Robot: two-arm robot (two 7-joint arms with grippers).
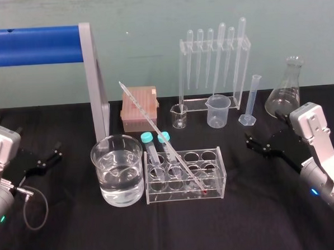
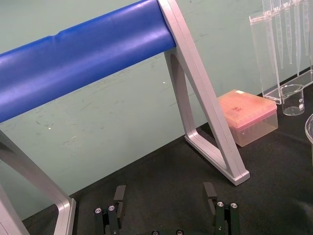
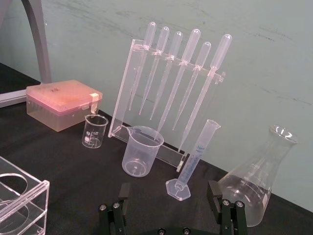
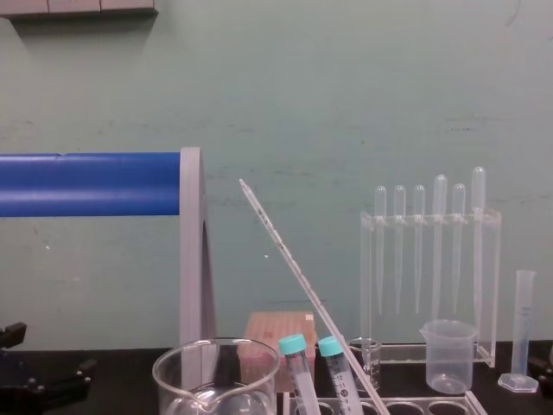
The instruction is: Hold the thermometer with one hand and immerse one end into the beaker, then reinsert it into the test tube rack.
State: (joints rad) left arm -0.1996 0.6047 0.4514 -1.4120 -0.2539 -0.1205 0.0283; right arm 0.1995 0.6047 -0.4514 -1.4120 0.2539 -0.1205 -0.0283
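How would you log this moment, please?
thermometer: leaning in test tube rack | beaker: beside rack | left gripper: open, parked | right gripper: open, parked

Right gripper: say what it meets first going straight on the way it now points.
Most likely the graduated cylinder, whose base sits nearest ahead of the open right gripper; the plastic beaker stands just beside it. Depth is unclear.

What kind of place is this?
Probably a science lab: a test tube rack, hanging pipettes and a glass flask. The left gripper and right gripper rest open at either side.
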